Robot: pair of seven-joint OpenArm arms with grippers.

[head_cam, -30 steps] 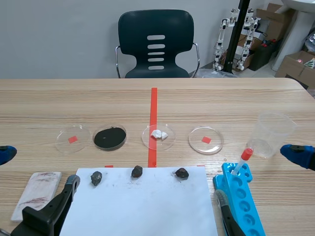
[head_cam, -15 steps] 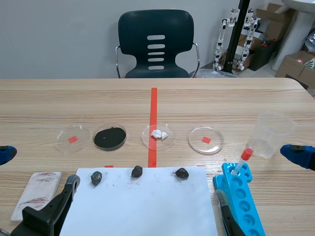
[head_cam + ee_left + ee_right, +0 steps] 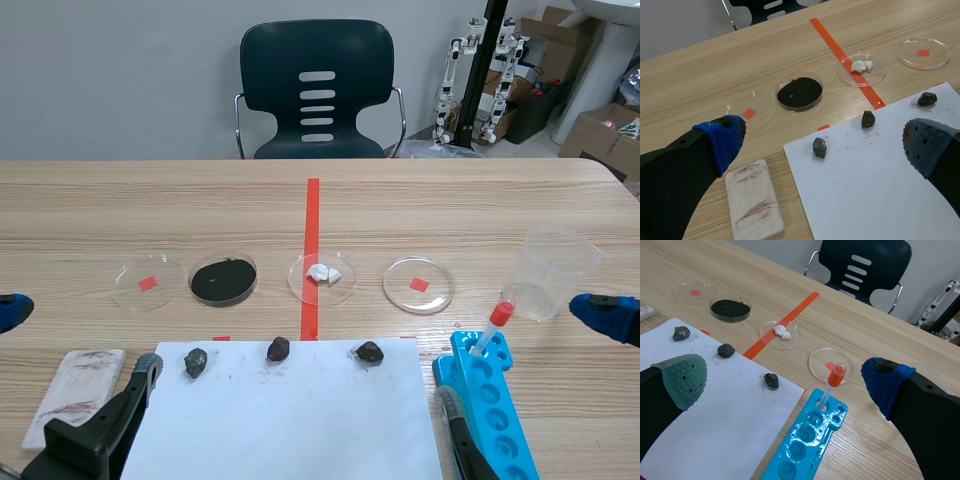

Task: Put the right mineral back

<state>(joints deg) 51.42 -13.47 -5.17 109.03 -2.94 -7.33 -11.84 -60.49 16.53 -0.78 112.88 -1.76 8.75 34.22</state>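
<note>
Three dark minerals lie in a row along the far edge of the white paper (image 3: 290,420): left mineral (image 3: 196,362), middle mineral (image 3: 278,349), right mineral (image 3: 369,352). Beyond them stands a row of petri dishes; the rightmost empty dish (image 3: 418,285) carries a red mark. My left gripper (image 3: 75,350) hovers open near the white streak plate, nothing between its fingers. My right gripper (image 3: 525,365) is open over the blue rack. In the right wrist view the right mineral (image 3: 772,380) lies on the paper, left of the blue rack. The left wrist view has the left mineral (image 3: 819,147) on the paper.
Other dishes: an empty one (image 3: 148,283), one with black powder (image 3: 223,280), one with white pieces (image 3: 322,277). A blue tube rack (image 3: 490,405) holds a red-capped tube (image 3: 495,325). A clear plastic cup (image 3: 555,272) stands at the right, a white streak plate (image 3: 75,395) at the left.
</note>
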